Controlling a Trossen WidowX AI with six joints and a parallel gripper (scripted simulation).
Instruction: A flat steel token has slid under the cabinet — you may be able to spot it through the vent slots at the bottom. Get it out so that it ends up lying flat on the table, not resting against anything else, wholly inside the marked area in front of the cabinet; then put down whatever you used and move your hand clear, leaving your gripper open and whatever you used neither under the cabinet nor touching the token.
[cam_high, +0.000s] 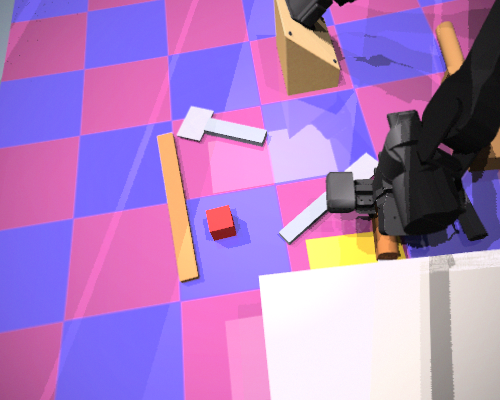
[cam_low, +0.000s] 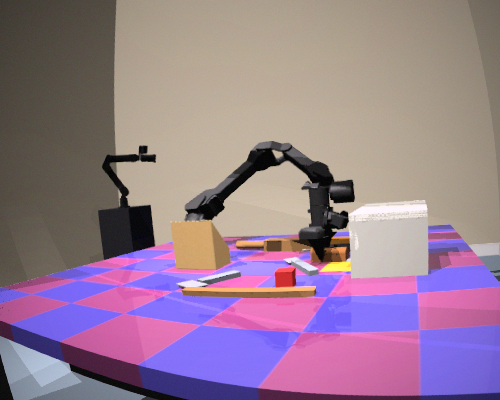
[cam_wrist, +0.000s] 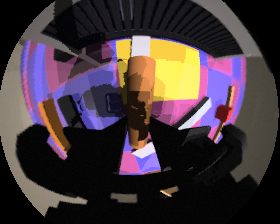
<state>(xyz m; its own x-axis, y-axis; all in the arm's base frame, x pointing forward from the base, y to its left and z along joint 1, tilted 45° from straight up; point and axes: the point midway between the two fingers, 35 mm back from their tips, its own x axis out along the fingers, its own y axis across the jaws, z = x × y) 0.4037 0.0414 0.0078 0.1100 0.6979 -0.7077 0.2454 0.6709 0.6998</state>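
My gripper (cam_low: 321, 256) (cam_wrist: 138, 118) is shut on an orange-brown round handle (cam_high: 386, 245) (cam_low: 336, 254) (cam_wrist: 142, 75), low over the table in front of the cabinet. A pale flat blade (cam_wrist: 141, 46) extends from the handle's far end to the cabinet's bottom edge; whether its tip is underneath is unclear. The white cabinet (cam_high: 320, 330) (cam_low: 390, 245) shows dark vent slots (cam_wrist: 140, 20) in the wrist view. The yellow marked area (cam_high: 340, 252) (cam_low: 336, 267) (cam_wrist: 177, 70) lies before it, partly beneath the handle. I cannot make out the steel token.
A grey bar tool (cam_high: 305, 220) (cam_low: 302, 266) (cam_wrist: 197, 114) lies near the yellow area. Another grey tool (cam_high: 235, 131) (cam_low: 220, 276), a red cube (cam_high: 221, 222) (cam_low: 285, 277) (cam_wrist: 223, 112) and an orange strip (cam_high: 177, 210) (cam_low: 250, 292) lie farther aside. A wooden cylinder (cam_high: 450, 47) (cam_low: 245, 244) lies across the arm's other side.
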